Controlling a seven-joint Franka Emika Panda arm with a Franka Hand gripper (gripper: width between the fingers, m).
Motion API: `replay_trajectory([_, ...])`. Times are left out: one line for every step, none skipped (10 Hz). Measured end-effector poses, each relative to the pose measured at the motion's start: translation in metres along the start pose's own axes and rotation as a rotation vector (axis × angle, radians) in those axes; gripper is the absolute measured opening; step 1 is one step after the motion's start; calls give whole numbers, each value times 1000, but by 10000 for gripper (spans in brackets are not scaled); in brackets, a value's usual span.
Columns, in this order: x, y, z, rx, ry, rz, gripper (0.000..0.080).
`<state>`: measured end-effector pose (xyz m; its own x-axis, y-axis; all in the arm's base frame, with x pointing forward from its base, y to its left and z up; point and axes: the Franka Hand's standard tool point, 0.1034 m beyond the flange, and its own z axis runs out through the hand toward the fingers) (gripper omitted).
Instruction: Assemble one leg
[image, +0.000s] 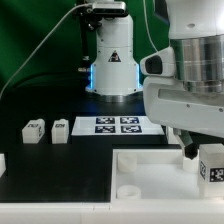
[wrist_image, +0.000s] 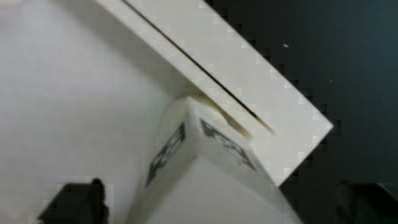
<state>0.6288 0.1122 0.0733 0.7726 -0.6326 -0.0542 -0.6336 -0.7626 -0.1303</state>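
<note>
My gripper (image: 203, 152) is open at a small white leg (image: 212, 167) with a black-and-white tag. The leg stands in the exterior view's right corner of the large white tray-like part (image: 150, 172). In the wrist view the leg (wrist_image: 214, 160) sits between my two dark fingers (wrist_image: 71, 202) of the gripper (wrist_image: 217, 205). Its lower end is on the tray's floor, close to the raised rim (wrist_image: 231, 62). Two more legs (image: 35, 130) (image: 60, 130) stand on the black table at the exterior view's left.
The marker board (image: 117, 125) lies in the middle behind the tray. A white robot arm with a blue light (image: 112, 60) rises behind it. Another white part (image: 2, 162) shows at the exterior view's left edge.
</note>
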Motion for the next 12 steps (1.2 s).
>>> replay_trajectory([1, 1, 0, -2, 1, -87, 648])
replay_trajectory([-1, 1, 1, -18, 5, -213, 648])
replay_trajectory([-5, -2, 1, -69, 16, -503, 648])
replay_trajectory([-7, -5, 0, -78, 10, -685, 648])
replay_trajectory([-7, -5, 0, -75, 7, -743, 648])
replay_trajectory([-7, -4, 1, -77, 7, -711, 648])
replay_trajectory([-7, -4, 1, -76, 7, -705, 559])
replay_trajectory([-7, -4, 1, -75, 9, -631, 350])
replay_trajectory([-7, -4, 1, -75, 12, -554, 350])
replay_trajectory([-6, -2, 2, -75, 17, -426, 295])
replay_trajectory([-6, -2, 2, -75, 20, -330, 295])
replay_trajectory([-5, -2, 2, -74, 22, -285, 295])
